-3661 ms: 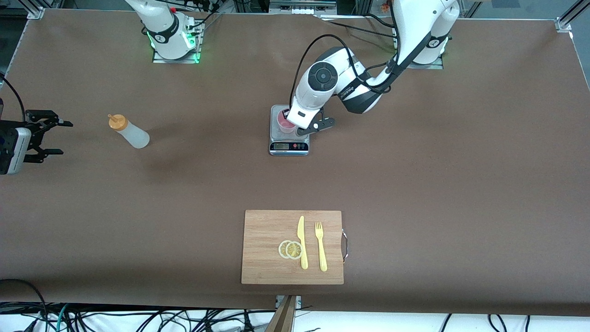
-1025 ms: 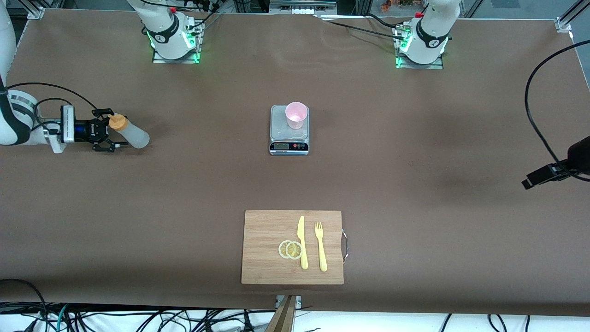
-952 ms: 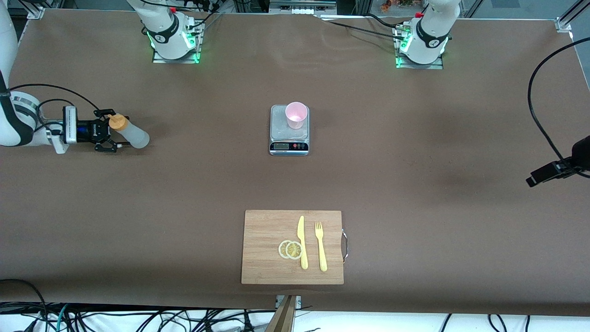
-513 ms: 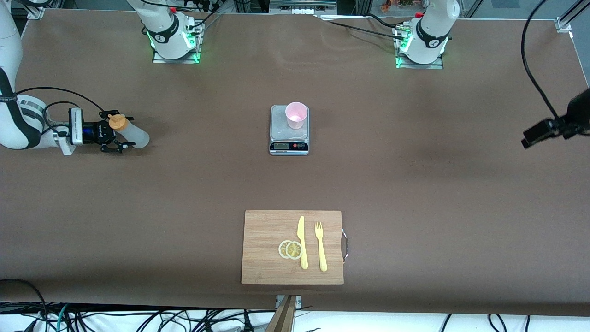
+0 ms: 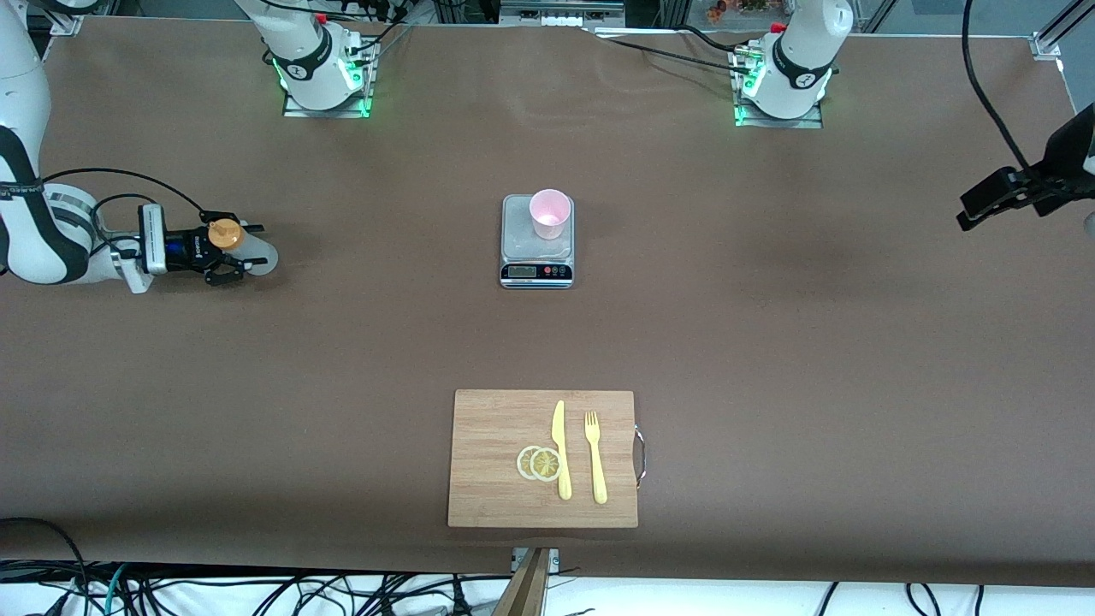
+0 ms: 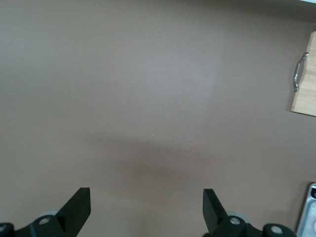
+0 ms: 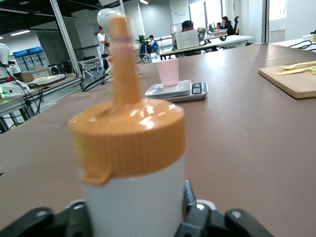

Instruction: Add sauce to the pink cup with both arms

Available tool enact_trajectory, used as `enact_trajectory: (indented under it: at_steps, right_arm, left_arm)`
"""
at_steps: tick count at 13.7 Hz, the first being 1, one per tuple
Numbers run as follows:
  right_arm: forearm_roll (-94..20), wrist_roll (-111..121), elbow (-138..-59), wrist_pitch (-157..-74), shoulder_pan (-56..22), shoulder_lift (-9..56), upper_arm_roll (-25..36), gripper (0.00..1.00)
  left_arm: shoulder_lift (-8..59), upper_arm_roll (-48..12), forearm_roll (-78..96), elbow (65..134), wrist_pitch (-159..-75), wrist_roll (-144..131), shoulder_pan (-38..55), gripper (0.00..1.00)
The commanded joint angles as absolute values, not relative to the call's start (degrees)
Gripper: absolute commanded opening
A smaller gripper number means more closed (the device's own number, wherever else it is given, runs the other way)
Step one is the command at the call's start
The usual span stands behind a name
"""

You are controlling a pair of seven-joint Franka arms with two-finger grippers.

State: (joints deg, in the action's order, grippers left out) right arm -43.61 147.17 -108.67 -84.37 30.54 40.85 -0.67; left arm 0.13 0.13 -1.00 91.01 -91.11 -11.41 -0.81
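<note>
The sauce bottle [image 5: 255, 255], whitish with an orange cap, stands near the right arm's end of the table. My right gripper [image 5: 237, 253] is level with it, its fingers closing around the body below the cap. In the right wrist view the bottle [image 7: 133, 163] fills the space between the fingers [image 7: 189, 200]. The pink cup [image 5: 549, 213] stands empty on the scale's steel plate [image 5: 522, 239] at mid-table, and it also shows in the right wrist view [image 7: 168, 72]. My left gripper [image 5: 977, 208] is open and empty, up in the air over the left arm's end of the table, and also shows in its wrist view [image 6: 146, 212].
A wooden cutting board [image 5: 488, 458] with a yellow knife [image 5: 560, 449], a yellow fork [image 5: 595, 458] and lemon slices [image 5: 539, 463] lies nearer the front camera than the scale. Its handle end [image 6: 298, 74] shows in the left wrist view.
My right gripper has slid forward around the bottle and is closing on it; the cap shifted slightly. My left arm left the cup, swung to its end of the table and rose.
</note>
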Motion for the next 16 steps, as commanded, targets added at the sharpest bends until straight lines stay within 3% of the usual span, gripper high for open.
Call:
enact_trajectory:
  at_steps: [1,2,7,16]
  right_arm:
    - [-44.38,147.57,-107.84,-83.93,29.62,41.05,-0.79,0.06]
    - [-44.30,147.31,-106.62,-83.94,28.92,41.04,-0.79,0.00]
    - [-44.47,143.02,-103.19,-84.11,23.74,39.64,-0.79,0.00]
    - [-43.51,121.13,-102.66,-91.04,9.50,28.22,-0.70,0.00]
  left_arm:
    - [-2.28,0.79,1.23,95.79,-93.25,-7.22,-0.70,1.00]
    - [-2.20,0.79,1.32,95.71,-93.25,-7.03,-0.79,1.00]
    - [-1.58,0.88,1.15,94.75,-93.08,-7.56,-0.79,1.00]
    - [0.97,0.09,0.97,91.24,-90.89,-8.00,-0.09,1.00]
